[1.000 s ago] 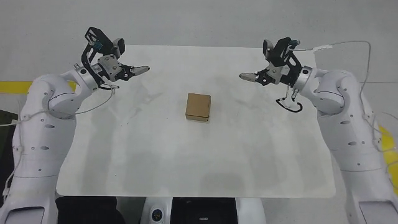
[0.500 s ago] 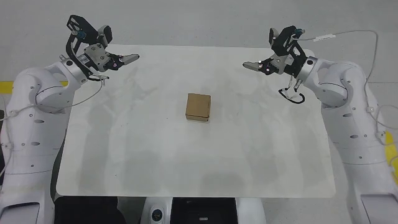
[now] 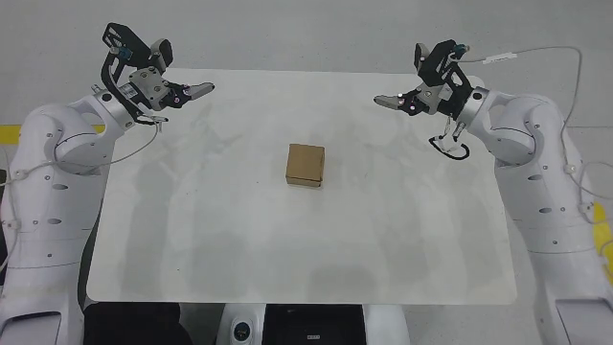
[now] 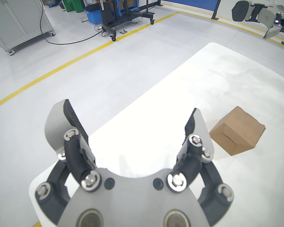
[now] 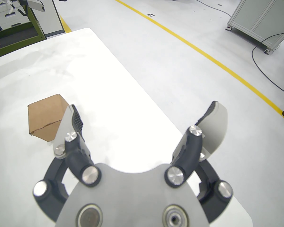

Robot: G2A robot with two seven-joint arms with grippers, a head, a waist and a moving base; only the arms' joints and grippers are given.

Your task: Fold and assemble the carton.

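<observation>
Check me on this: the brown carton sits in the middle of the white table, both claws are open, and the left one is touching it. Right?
Not quite. The left gripper isn't touching the carton; the top view shows it well apart, near a far corner of the table. The rest stands: the carton sits mid-table, and the right gripper is open too.

The carton [image 3: 305, 164] at mid-frame was plain brown. The table [image 3: 239, 240] was white with faint grey smudges. The left gripper [image 3: 203, 88] and right gripper [image 3: 381, 102] were silver-grey with black ribbed pads [image 4: 74, 121]. A yellow line [image 4: 61, 66] crossed the pale grey floor [image 4: 108, 76].
</observation>
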